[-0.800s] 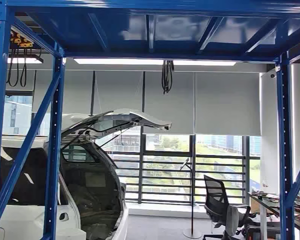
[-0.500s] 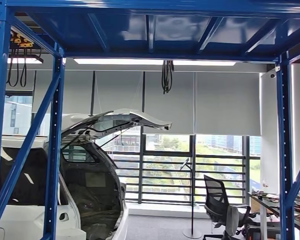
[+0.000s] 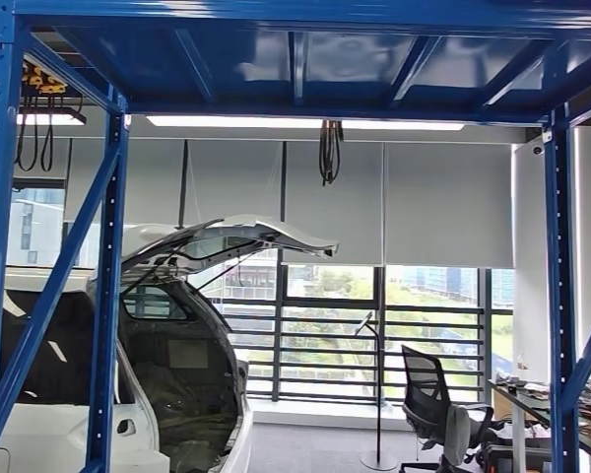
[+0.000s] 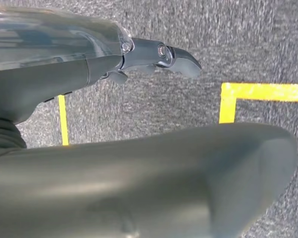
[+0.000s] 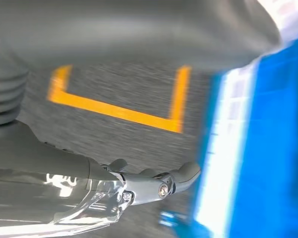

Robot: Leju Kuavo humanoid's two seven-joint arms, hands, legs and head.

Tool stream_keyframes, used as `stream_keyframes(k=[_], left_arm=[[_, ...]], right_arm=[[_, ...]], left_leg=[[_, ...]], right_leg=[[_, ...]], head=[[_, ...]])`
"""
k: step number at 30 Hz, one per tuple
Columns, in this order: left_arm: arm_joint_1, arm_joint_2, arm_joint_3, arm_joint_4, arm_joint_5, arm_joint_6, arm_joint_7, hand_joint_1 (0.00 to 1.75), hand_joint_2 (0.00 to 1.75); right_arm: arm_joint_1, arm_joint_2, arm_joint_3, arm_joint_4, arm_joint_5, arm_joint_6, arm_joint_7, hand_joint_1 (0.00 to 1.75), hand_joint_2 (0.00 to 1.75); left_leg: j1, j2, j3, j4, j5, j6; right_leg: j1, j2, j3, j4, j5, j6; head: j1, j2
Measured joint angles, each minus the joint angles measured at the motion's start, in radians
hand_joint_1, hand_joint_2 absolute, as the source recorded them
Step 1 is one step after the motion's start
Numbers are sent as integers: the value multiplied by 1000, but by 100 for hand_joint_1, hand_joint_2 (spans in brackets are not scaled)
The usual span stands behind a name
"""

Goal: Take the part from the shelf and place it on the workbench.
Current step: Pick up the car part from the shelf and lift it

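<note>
Both hands hang over grey carpet marked with yellow tape: the left hand [image 4: 147, 124] is released, fingers extended and holding nothing, and so is the right hand [image 5: 140, 124], just beside a blue shelf [image 5: 267, 148] upright. Where the part lies cannot be told.

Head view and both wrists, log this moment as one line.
left hand: open, over grey floor | right hand: open, beside blue shelf frame | part: not seen | phase: before pickup
</note>
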Motion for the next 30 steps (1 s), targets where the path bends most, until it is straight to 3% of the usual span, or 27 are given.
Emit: stream_keyframes(k=[1,3,4,6,8,10,13,14,15,16,18,20,23,24,28,30], left_arm=[[-2,-3,12,2,-12,0,-2,0,0],[-7,-8,35,6,-34,0,-4,0,0],[-9,-9,48,7,-45,0,-6,0,0],[-14,-11,74,11,-68,0,-10,0,0],[-20,-15,98,16,-90,0,-14,0,0],[-27,-18,123,21,-112,0,-17,0,0],[-34,-22,159,28,-143,0,-22,0,0],[-35,-23,170,31,-153,0,-23,0,0],[-36,-24,182,33,-163,0,-25,0,0],[-37,-26,193,35,-173,0,-27,0,0],[-41,-29,215,37,-193,0,-31,0,0],[-46,-31,238,41,-212,0,-35,0,0],[-57,-38,272,48,-243,0,-38,0,0],[-60,-41,283,49,-253,0,-39,0,0],[-72,-51,328,58,-293,0,-46,0,0],[-77,-56,352,63,-313,0,-49,0,0]], right_arm=[[-4,-6,11,-30,-3,6,-9,0,0],[-19,-19,34,-90,-9,19,-27,0,0],[-29,-26,47,-119,-12,25,-35,0,0],[-50,-38,76,-182,-19,38,-51,0,0],[-65,-50,107,-247,-26,50,-66,0,0],[-83,-63,137,-313,-34,61,-80,0,0],[-114,-80,184,-404,-47,77,-98,0,0],[-122,-85,200,-432,-51,83,-104,0,0],[-129,-90,217,-460,-55,88,-110,0,0],[-137,-96,232,-488,-59,93,-115,0,0],[-156,-105,265,-547,-68,102,-127,0,0],[-179,-115,298,-605,-77,111,-139,0,0],[-205,-134,350,-696,-93,122,-155,0,0],[-213,-140,367,-726,-99,126,-159,0,0],[-256,-157,431,-837,-135,141,-169,0,0],[-271,-161,462,-888,-164,152,-169,0,0]], left_leg=[[2,0,2,1,-2,-3],[6,1,9,4,-8,-16],[6,2,10,7,-12,-25],[3,6,7,11,-14,-40],[5,12,2,12,-15,-50],[9,12,-13,45,-44,-55],[7,5,-100,235,-138,-55],[6,3,-129,294,-154,-53],[5,2,-143,318,-151,-51],[3,0,-140,302,-127,-47],[1,-13,-95,180,-48,-37],[0,-32,-55,74,-1,-32],[-2,-36,-47,42,-2,-31],[-2,-35,-48,40,-1,-29],[-4,-35,-45,36,1,-27],[-6,-35,-45,36,1,-25]], right_leg=[[-4,-1,12,-31,30,4],[-9,-10,67,-157,104,12],[-8,-15,91,-215,127,10],[-4,-19,105,-261,133,-3],[-2,-12,97,-264,133,-23],[-1,-8,94,-266,136,-39],[5,0,92,-267,137,-53],[8,4,92,-267,137,-54],[11,9,93,-266,137,-55],[12,14,94,-266,137,-55],[13,26,97,-265,135,-53],[15,38,92,-260,134,-48],[14,49,80,-260,138,-32],[13,49,81,-262,139,-31],[13,47,88,-270,142,-51],[12,47,89,-272,145,-52]], head=[[0,0],[0,0],[0,0],[0,0],[0,0],[0,0],[0,0],[0,0],[0,0],[0,0],[0,0],[0,0],[0,0],[0,0],[0,0],[0,0]])
